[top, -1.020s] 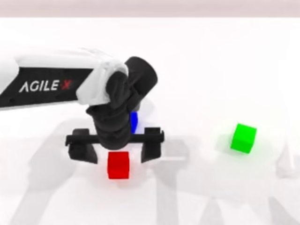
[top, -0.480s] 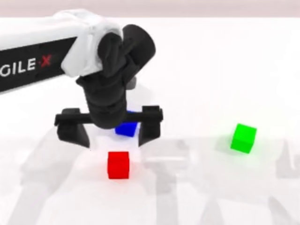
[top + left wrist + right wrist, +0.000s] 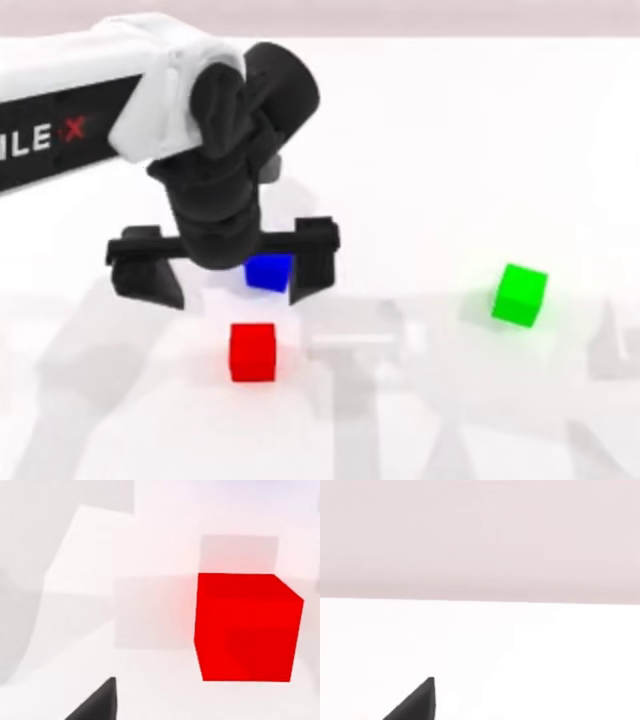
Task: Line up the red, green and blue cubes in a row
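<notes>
Left gripper (image 3: 222, 270) hangs above the table (image 3: 420, 150), jaws spread wide and empty. Blue cube (image 3: 268, 271) is seen just inside the right-hand finger; red cube (image 3: 252, 351) lies near, toward the camera. Green cube (image 3: 519, 294) sits well apart at the table's right. Right arm is not seen from above. Cubes are judged light, rigid, smooth-faced; best pinched across opposite flat faces.

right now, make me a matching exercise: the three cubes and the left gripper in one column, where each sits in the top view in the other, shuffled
Column 1:
1. red cube
2. green cube
3. blue cube
4. left gripper

Column 2:
A. alone on the table's right side
B. open, raised over the table's left half
C. partly hidden beside a black finger
D. nearest the bottom edge, uncovered

Pairs: 1-D, 2-A, 3-C, 4-B
</notes>
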